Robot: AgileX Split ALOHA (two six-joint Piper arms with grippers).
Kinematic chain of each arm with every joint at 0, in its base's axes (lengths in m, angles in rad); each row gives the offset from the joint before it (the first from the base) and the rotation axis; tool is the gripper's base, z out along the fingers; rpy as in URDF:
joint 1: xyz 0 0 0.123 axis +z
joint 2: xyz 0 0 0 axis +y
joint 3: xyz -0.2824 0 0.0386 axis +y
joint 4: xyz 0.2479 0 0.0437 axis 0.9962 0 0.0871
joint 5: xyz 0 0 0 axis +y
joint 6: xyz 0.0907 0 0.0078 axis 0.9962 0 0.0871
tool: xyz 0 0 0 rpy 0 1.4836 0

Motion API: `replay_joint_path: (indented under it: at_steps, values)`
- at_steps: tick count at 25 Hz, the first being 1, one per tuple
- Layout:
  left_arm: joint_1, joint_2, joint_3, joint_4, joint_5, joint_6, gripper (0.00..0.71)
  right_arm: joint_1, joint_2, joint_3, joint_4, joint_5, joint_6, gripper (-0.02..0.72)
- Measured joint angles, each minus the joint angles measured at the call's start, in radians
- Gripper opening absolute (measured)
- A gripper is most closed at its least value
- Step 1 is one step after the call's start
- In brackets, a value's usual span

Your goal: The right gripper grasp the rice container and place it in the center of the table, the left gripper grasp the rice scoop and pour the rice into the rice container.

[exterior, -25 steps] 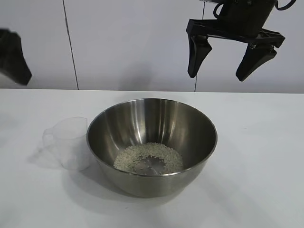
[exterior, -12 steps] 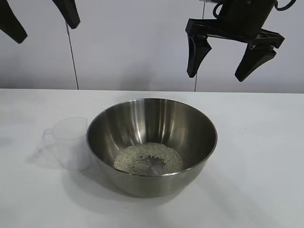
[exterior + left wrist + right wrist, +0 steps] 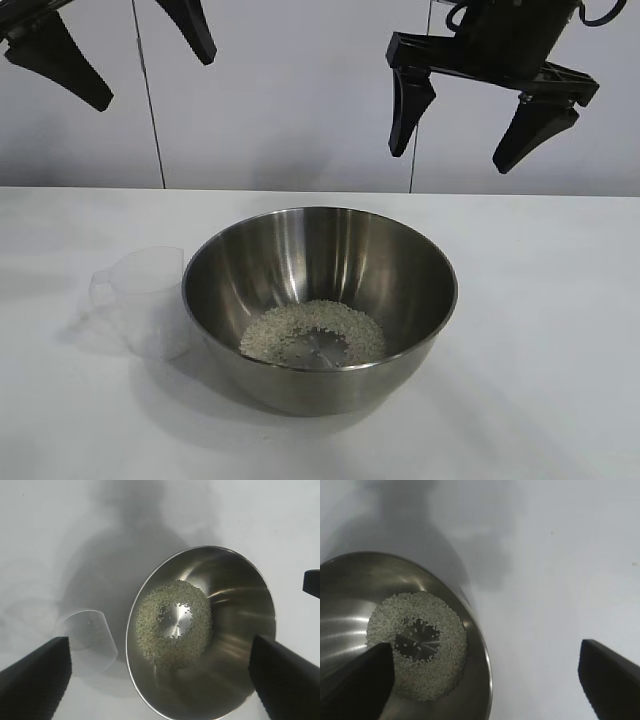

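The steel rice container [image 3: 320, 300] stands mid-table on the white table [image 3: 540, 330], with a ring of rice [image 3: 312, 333] on its bottom. The clear rice scoop [image 3: 145, 300] stands upright and looks empty, touching or nearly touching the bowl's left side. My left gripper [image 3: 130, 45] hangs open high at the upper left, holding nothing. My right gripper [image 3: 480, 125] hangs open high above the bowl's right rear. In the left wrist view the bowl [image 3: 200, 630], rice [image 3: 172, 625] and scoop [image 3: 87, 640] lie far below. The right wrist view shows the bowl [image 3: 400, 640] and rice [image 3: 417, 645].
A white wall with dark vertical seams [image 3: 148, 95] stands behind the table. Bare tabletop lies to the right of the bowl [image 3: 550, 580] and in front of it.
My left gripper has risen and swung right into the upper left corner, both fingers now showing. The right gripper, bowl and scoop have stayed put.
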Motion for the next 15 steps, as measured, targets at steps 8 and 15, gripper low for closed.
replay_joint_path:
  at_steps: [8,15]
  values:
    - [0.0,0.0,0.0,0.0,-0.005,0.0,0.694,0.0,0.0,0.0,0.001,-0.009,0.012,0.692]
    - [0.0,0.0,0.0,0.002,-0.005,0.0,0.694,0.0,0.0,0.0,0.001,-0.026,0.023,0.692]
